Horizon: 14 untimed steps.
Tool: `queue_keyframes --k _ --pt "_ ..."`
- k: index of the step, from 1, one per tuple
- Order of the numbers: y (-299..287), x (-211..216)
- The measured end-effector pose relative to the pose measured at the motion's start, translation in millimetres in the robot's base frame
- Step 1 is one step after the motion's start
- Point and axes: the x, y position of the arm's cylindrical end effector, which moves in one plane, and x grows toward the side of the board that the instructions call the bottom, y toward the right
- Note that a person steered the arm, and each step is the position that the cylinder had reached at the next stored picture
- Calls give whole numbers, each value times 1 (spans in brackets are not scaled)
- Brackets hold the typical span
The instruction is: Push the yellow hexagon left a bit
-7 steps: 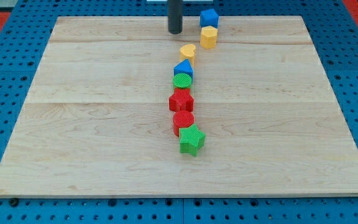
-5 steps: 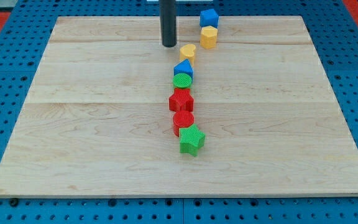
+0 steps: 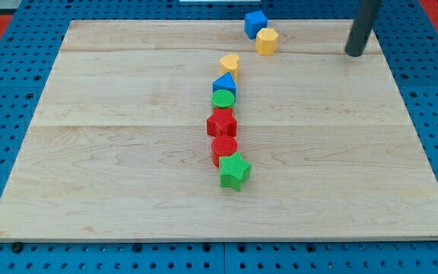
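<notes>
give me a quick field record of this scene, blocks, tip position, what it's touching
target: yellow hexagon, near the view's top, touching the blue cube
tip: my tip, to the view's right of the hexagon, apart from it
tip contact: none
column down the middle: yellow heart, blue block, green round block, red star, red cylinder, green star
surface: wooden board

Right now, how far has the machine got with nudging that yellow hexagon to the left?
Nothing looks done yet. The yellow hexagon sits near the view's top, touching the blue cube. In hand: my tip is out on the hexagon's right, well apart from it, which suits a leftward push. Left: closing in, making contact and sliding it slightly left.
</notes>
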Motion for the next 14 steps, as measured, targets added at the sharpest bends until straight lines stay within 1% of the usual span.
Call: queue_keyframes --k 1,3,4,6,7,8,9,11,13,14 --pt "21 -13" --pt "25 -12" --pt "-32 -14" --pt "-118 -30" --pt "-122 -60" --pt "-125 -57" --pt "-130 -39" --pt "-174 -20" --pt "-190 -18" --pt "-153 -18"
